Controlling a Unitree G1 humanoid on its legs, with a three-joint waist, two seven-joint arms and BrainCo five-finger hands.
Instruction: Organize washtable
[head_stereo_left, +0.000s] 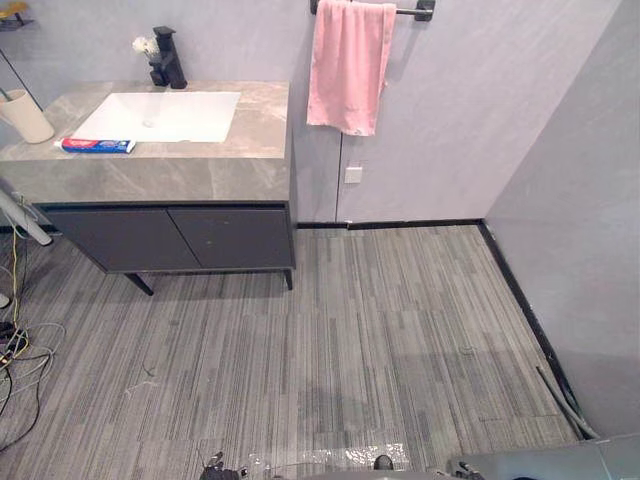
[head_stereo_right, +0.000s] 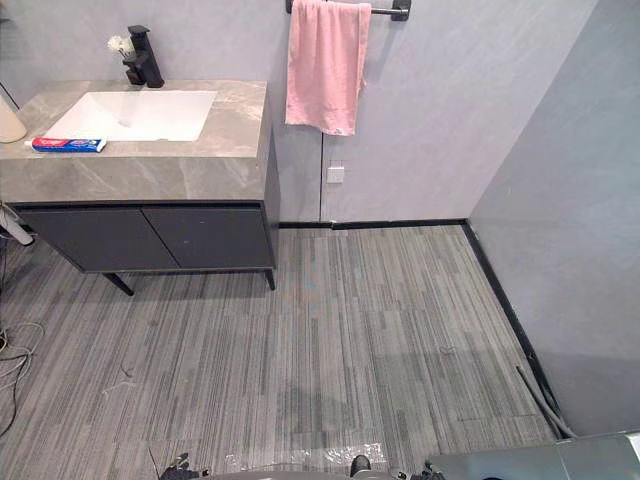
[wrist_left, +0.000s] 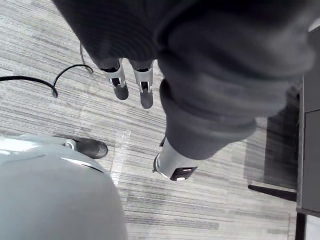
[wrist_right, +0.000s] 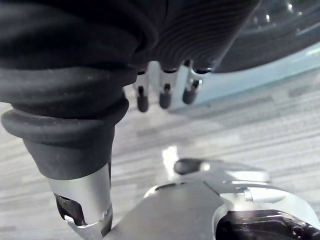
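Observation:
The washtable has a grey stone top (head_stereo_left: 230, 170) with a white sink (head_stereo_left: 160, 115) set in it, at the upper left of the eye views. A red and blue toothpaste tube (head_stereo_left: 98, 145) lies flat on the top, in front of the sink's left corner. A beige cup (head_stereo_left: 25, 115) stands at the far left edge. A black faucet (head_stereo_left: 168, 58) and a small white flower (head_stereo_left: 146, 46) stand behind the sink. My left hand (wrist_left: 145, 90) hangs over the floor with straight fingers and holds nothing. My right hand (wrist_right: 163, 95) also hangs open and empty, low beside me.
A pink towel (head_stereo_left: 348, 65) hangs from a black bar on the wall, right of the washtable. Dark cabinet doors (head_stereo_left: 170, 238) sit under the top on thin legs. Loose cables (head_stereo_left: 20, 350) lie on the floor at the left. A grey wall (head_stereo_left: 580, 230) closes the right side.

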